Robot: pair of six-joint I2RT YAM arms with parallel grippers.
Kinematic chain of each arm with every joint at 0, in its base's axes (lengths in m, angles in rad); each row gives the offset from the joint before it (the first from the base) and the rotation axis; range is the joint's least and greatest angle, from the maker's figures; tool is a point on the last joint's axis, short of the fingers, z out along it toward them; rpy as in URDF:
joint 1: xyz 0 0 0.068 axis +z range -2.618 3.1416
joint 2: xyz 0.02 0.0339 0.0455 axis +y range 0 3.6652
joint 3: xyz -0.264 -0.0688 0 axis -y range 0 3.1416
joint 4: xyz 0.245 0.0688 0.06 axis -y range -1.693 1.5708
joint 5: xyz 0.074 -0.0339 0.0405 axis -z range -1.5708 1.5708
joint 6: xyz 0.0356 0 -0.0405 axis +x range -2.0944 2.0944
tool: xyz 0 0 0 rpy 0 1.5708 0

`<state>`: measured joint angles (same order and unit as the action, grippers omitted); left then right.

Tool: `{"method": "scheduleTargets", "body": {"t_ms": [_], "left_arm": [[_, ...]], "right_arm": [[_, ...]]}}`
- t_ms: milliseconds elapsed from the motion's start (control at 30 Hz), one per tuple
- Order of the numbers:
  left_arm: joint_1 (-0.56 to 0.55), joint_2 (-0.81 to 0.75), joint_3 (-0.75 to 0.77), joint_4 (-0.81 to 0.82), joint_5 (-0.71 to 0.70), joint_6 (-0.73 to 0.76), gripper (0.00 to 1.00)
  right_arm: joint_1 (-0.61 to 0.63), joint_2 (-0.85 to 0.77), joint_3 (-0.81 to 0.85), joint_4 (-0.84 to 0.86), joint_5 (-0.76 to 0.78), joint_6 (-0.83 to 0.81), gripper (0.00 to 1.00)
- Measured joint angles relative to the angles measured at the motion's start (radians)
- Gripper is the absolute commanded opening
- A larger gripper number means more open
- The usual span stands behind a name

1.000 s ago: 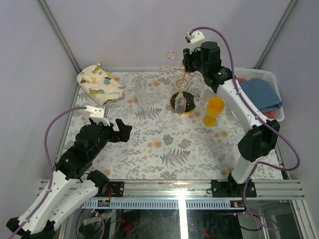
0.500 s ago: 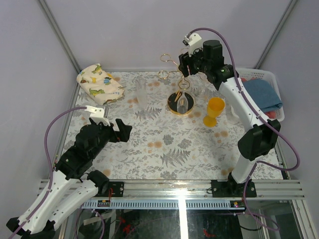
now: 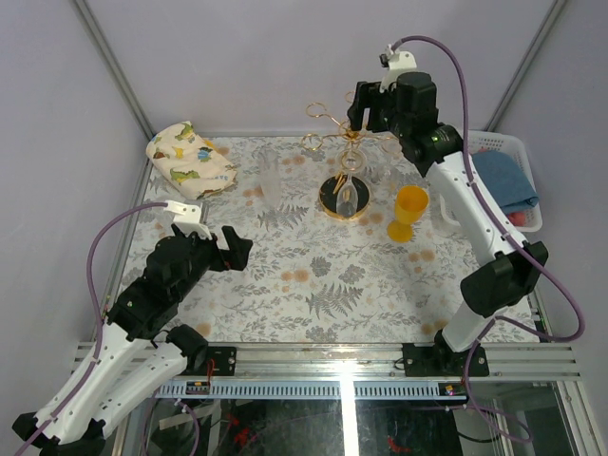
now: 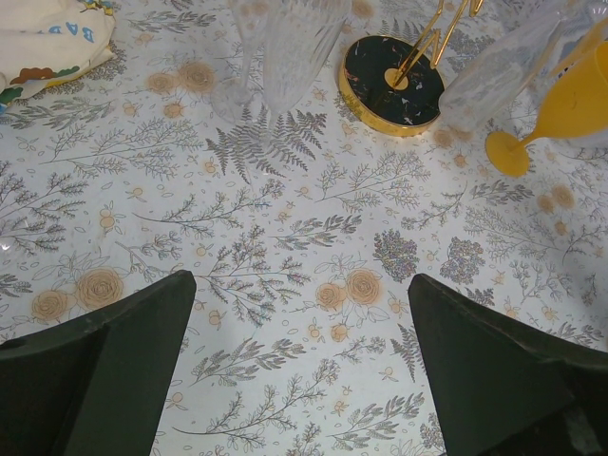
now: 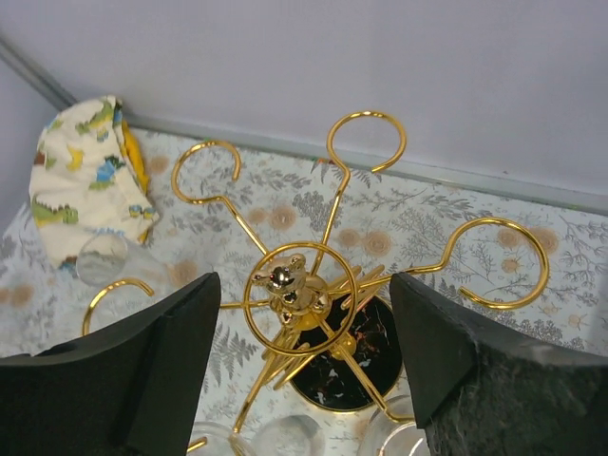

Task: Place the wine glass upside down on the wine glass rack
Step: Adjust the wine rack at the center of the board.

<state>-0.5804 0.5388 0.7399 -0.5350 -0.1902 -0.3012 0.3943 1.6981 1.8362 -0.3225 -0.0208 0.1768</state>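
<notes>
A yellow goblet [image 4: 570, 95] and ribbed glass [image 4: 291, 47] flank the wine glass rack [image 4: 380, 62].

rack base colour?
The rack base is black with a gold rim and faint marbling. It shows best in the left wrist view.

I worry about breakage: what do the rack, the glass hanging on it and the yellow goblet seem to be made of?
Rack: thin, shiny gold wire, probably metal; its base looks glossy black, marbled and gold-rimmed. Wine glass: clear and see-through; glass or clear plastic, cannot tell. Yellow goblet: evenly yellow throughout, likely plastic.
</notes>
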Motion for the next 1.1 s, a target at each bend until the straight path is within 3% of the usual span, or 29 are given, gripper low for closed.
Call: {"method": "scheduleTargets", "body": {"t_ms": [400, 733, 1100], "left_arm": [[0.000, -0.001, 0.000, 0.000, 0.000, 0.000, 0.94], [0.000, -0.002, 0.000, 0.000, 0.000, 0.000, 0.94], [0.000, -0.005, 0.000, 0.000, -0.001, 0.000, 0.94]], "right_arm": [[0.137, 0.010, 0.021, 0.020, 0.398, 0.112, 0.78], [0.145, 0.122, 0.053, 0.005, 0.499, 0.134, 0.72], [0.152, 0.147, 0.061, 0.000, 0.502, 0.126, 0.36]]}}
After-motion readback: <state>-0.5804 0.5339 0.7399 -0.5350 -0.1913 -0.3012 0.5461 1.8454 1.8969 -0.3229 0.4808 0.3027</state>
